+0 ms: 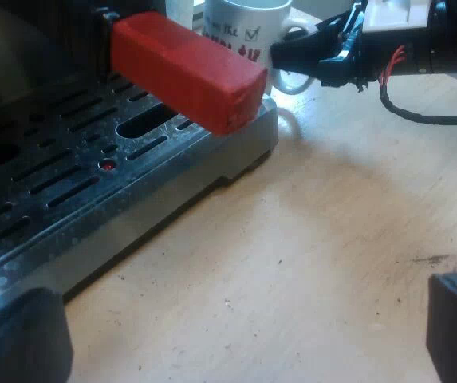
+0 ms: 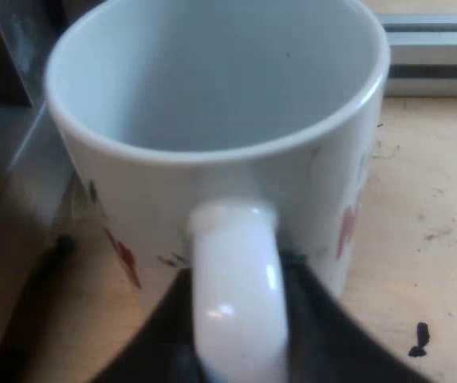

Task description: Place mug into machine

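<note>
Left gripper (image 1: 236,339) hangs over the worktop (image 1: 332,239), fingers wide apart. Right gripper (image 2: 236,315), the farther one, clamps the mug (image 2: 212,104) by its handle, just beside the drip tray (image 1: 92,183) corner, past the red handle end (image 1: 188,68).

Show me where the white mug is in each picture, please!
Left wrist view: the white mug is beyond the holder handle's red end, past the drip tray corner, with the right gripper at its handle.
Right wrist view: the white mug is close up, open top toward the camera, its handle between the right gripper's black fingers.
Shared landmark: the mug's handle with the right gripper at it.
</note>
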Robot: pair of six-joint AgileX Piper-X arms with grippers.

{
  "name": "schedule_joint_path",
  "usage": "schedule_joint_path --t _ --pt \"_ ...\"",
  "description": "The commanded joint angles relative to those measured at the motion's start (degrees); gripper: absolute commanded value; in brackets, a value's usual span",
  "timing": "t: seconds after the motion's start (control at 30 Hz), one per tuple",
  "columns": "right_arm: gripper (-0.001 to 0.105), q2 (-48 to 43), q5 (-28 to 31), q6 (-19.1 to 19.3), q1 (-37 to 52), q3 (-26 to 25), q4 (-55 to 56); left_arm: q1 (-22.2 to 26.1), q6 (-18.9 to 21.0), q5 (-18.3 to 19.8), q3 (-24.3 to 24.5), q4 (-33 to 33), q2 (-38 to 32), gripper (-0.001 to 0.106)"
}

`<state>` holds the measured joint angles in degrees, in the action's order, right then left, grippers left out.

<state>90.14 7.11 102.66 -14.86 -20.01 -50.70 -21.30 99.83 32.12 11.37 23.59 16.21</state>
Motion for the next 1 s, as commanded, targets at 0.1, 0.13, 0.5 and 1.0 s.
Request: schedule_joint_path --t 0.1,0.13,0.5,1.0 --pt "0.000 -1.05 0.00 0.26 -0.72 0.19 -0.10 -0.21 0.58 -0.54 0.18 -2.04 0.15 0.093" --pt "0.000 -2.09 -0.06 0.26 -1.13 0.49 -0.10 -0.21 0.58 -0.54 0.18 -2.14 0.15 0.093" --pt "0.000 -21.90 6.45 3.25 -8.25 2.94 17.18 -0.21 0.58 -3.70 0.13 -2.05 0.15 0.093" --pt "0.000 -57.81 16.86 3.94 -22.69 0.64 54.98 -0.21 0.10 -11.09 -0.67 -3.47 0.15 0.093"
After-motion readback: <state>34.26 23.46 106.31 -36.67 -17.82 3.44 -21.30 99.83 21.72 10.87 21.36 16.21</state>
